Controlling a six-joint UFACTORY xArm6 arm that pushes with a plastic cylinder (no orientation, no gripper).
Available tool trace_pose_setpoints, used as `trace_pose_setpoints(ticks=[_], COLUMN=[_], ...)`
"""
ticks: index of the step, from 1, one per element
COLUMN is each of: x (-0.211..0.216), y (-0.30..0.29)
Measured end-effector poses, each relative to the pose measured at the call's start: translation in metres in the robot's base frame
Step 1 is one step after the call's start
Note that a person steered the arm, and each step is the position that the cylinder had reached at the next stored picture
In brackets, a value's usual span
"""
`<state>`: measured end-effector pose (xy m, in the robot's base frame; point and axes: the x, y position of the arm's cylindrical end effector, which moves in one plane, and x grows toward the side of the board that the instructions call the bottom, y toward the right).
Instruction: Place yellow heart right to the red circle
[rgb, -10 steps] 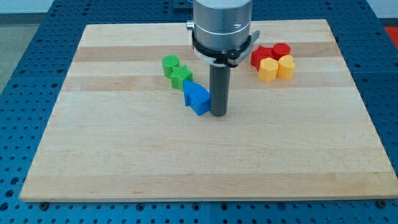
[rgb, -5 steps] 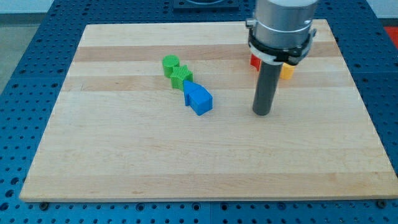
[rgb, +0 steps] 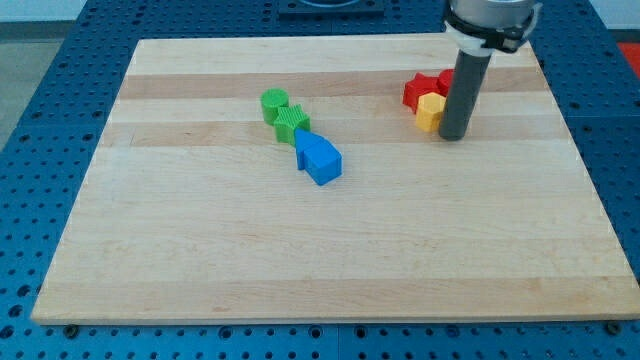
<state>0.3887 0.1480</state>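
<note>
My tip (rgb: 455, 135) rests on the board at the view's upper right, touching the right side of a yellow block (rgb: 429, 112). The rod hides whatever lies right behind it, so a second yellow block does not show, and I cannot tell which yellow block is the heart. A red block (rgb: 419, 90) sits just above the visible yellow one. The red circle (rgb: 445, 79) peeks out to its right, partly covered by the rod.
Two green blocks (rgb: 274, 102) (rgb: 292, 124) and two blue blocks (rgb: 319, 158) form a short diagonal line left of centre on the wooden board (rgb: 200, 250). The board's right edge is well away from the tip.
The rod has moved from beside the blue blocks rightward and up the view to the red and yellow cluster. It now covers the right yellow block. The blue and green blocks stayed put.
</note>
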Motion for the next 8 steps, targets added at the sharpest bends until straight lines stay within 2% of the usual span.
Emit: trace_pose_setpoints(ticks=[3, 8], x=[-0.019, -0.038], y=[0.033, 0.038])
